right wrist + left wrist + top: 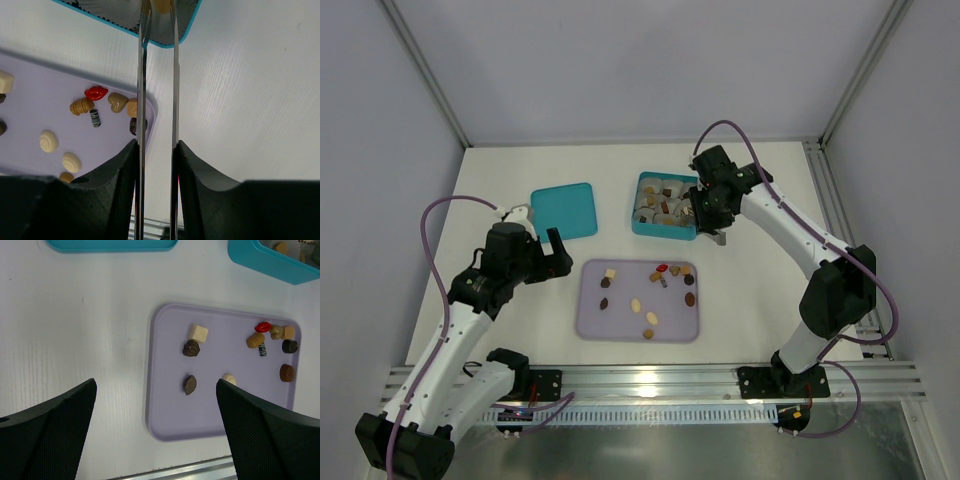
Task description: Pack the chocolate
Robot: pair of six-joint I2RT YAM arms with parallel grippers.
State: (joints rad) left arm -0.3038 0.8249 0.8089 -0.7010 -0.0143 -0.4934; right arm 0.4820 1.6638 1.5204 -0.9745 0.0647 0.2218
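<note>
Right end effector [160, 14] is hovering over the near right corner of the teal box [666, 232], just beyond the far edge of the lilac tray [620, 312], its fingers nearly closed and seemingly pinching a tan chocolate [161, 4], while the left end effector [156, 385] is hanging wide open and empty beside the tray's far left corner. Though so near the box wall, the piece is inside the box, over a paper cup [672, 185]. About a dozen chocolates [651, 319] are lying on the tray, and some cups are already holding others.
</note>
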